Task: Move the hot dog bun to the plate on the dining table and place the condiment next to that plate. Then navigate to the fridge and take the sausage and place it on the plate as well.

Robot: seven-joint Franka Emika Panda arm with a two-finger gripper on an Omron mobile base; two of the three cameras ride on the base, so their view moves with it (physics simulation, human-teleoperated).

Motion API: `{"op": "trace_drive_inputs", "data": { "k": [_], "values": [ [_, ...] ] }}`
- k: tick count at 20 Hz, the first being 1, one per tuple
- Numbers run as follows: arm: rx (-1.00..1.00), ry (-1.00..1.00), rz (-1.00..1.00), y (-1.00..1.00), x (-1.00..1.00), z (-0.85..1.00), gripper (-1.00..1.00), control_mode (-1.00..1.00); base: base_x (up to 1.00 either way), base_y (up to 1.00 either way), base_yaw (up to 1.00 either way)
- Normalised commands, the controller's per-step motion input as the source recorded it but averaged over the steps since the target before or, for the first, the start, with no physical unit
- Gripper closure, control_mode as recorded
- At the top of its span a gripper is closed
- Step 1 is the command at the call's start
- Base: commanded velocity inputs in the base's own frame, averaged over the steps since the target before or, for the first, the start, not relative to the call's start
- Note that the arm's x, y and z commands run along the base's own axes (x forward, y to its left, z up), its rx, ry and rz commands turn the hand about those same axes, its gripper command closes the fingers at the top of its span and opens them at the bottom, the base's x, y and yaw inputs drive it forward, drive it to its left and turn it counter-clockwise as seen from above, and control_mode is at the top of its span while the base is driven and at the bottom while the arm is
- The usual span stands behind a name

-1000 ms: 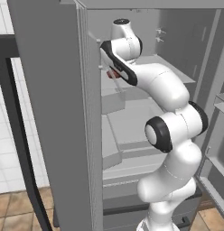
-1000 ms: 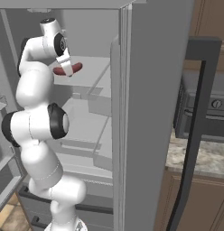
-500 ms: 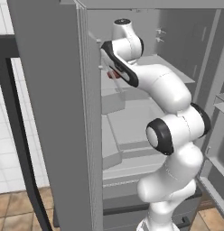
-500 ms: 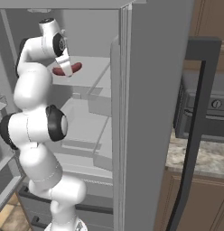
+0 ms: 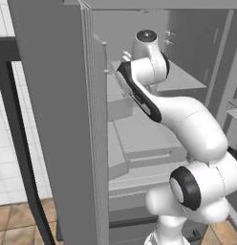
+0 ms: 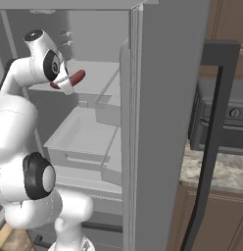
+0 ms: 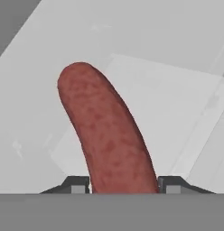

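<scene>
The sausage (image 7: pixel 109 135), reddish-brown and slightly curved, rises between my two fingertips in the hand view. My gripper (image 7: pixel 123 182) is shut around its middle. In the right base view the sausage (image 6: pixel 77 77) sticks out to the right of the gripper (image 6: pixel 64 85), just above the upper grey shelf (image 6: pixel 101 78) inside the open fridge (image 6: pixel 162 98). The fridge (image 5: pixel 53 95) also shows in the left base view, where my arm reaches in toward its upper shelves. The hot dog bun, plate, condiment and dining table are out of view.
A grey drawer (image 6: pixel 79 142) sits below the shelf, with more shelves (image 5: pixel 139 139) lower down. The fridge's side wall (image 5: pixel 91 143) stands close on the arm's left. A dark oven (image 6: pixel 226 122) and a stone counter (image 6: pixel 216 171) lie to the right of the fridge.
The jaws have closed on the sausage, which was between open fingers a second ago. The sausage has tilted and moved a little with the gripper by the upper shelf.
</scene>
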Motion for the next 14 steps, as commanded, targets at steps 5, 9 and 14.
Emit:
{"op": "trace_drive_inputs", "data": {
  "k": [5,9,14],
  "values": [
    [0.0,-0.13,0.0,-0.31,-0.89,0.43,1.0,-1.0,0.0,0.0,0.0],
    [0.0,0.01,0.0,-0.29,-0.85,0.55,1.0,-1.0,0.0,0.0,0.0],
    [0.0,0.1,0.0,-0.19,-0.81,0.6,1.0,-1.0,0.0,0.0,0.0]
  ]
}}
